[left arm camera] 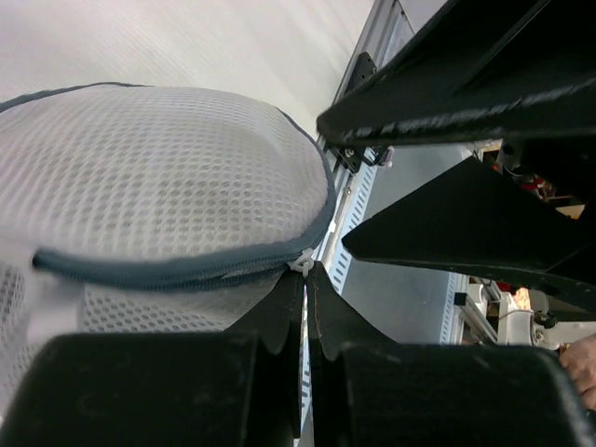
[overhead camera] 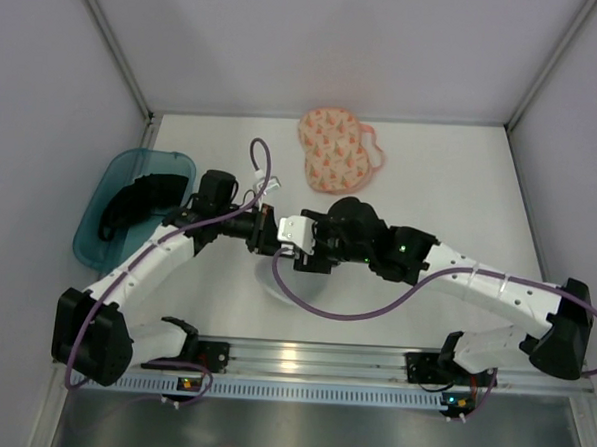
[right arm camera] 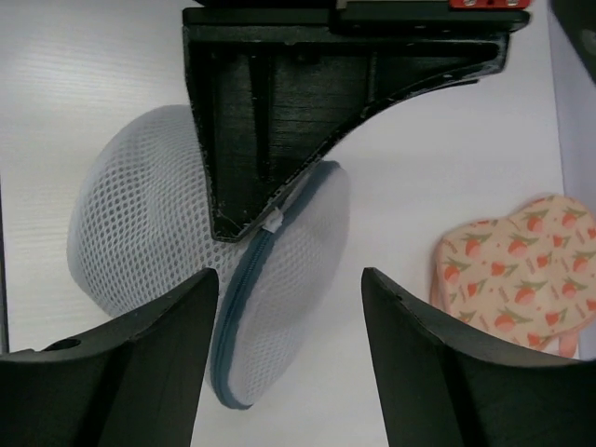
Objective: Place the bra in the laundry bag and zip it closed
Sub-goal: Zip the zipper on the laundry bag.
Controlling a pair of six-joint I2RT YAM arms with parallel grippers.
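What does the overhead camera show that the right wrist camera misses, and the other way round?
Only overhead: the teal plastic bin holding something black. Only right wrist: the grey zip on the white round mesh bag, its white pull at the tip of the left tool. Both: that mesh bag and the peach two-lobed printed fabric piece.

Top camera overhead, distant; wrist cameras close, sharing mesh laundry bag (left arm camera: 168,177).

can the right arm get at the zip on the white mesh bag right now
Probably yes: the right gripper is open, with the white mesh bag and its zip just ahead of its fingers, nothing between. The zip pull itself looks taken: the left gripper is shut on it.
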